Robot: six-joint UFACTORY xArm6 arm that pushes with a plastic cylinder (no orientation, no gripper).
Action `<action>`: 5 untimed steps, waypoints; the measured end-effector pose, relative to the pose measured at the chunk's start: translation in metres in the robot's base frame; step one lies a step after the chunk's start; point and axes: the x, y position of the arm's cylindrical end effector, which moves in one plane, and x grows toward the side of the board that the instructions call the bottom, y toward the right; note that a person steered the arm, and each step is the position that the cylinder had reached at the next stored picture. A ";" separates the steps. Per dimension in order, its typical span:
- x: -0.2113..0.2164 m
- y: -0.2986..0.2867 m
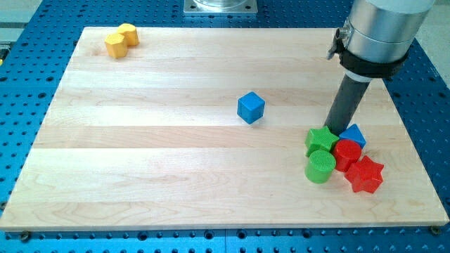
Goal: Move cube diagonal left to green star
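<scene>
Blue cube (250, 107) sat alone near the middle of the pale wooden counter (140, 140) — well apart, up and left, from the green star block (322, 140). My tip (336, 131) — a plain dark rod tool, nothing held — stood just beside the star's upper right, between it and a blue block (354, 133). Red cylinder (346, 153), red star (365, 175), green cylinder (320, 167) clustered below. Yellow block (121, 40) far top left.

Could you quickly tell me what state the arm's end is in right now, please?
No hand here: the arm ends in a rod. My tip holds nothing, resting at the cluster between the green star and a blue block, well right of the blue cube.
</scene>
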 end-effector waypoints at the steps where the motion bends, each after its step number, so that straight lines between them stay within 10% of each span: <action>1: -0.004 0.001; 3: -0.041 0.005; 5: -0.027 -0.114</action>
